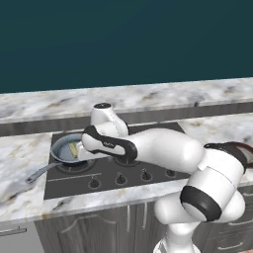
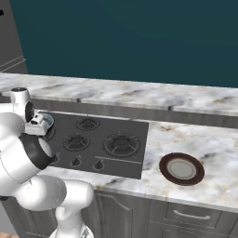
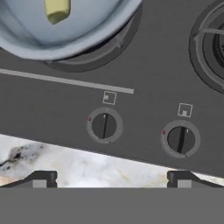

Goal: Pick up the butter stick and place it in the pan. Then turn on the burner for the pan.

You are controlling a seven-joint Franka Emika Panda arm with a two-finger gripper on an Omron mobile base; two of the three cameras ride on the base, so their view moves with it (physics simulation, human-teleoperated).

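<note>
The pan [image 1: 63, 147] sits on the front-left burner of the stove [image 1: 148, 165], its slim grey handle [image 1: 39, 173] reaching out over the counter to the left. Inside it lies the pale-yellow butter stick [image 1: 74, 149]. In the hand view the pan [image 3: 65, 37] and the butter stick [image 3: 57, 9] are at the top left. My gripper [image 3: 112, 179] hovers open above the stove's front edge with nothing between its fingers. Just ahead of it are two black knobs: one [image 3: 104, 125] below the pan and one [image 3: 180, 139] to its right.
A dark-rimmed round plate [image 2: 181, 168] rests on the marble counter right of the stove. More knobs [image 1: 145, 175] line the stove's front strip. Another burner [image 3: 214, 43] lies beside the pan. My own arm spans the stove's middle.
</note>
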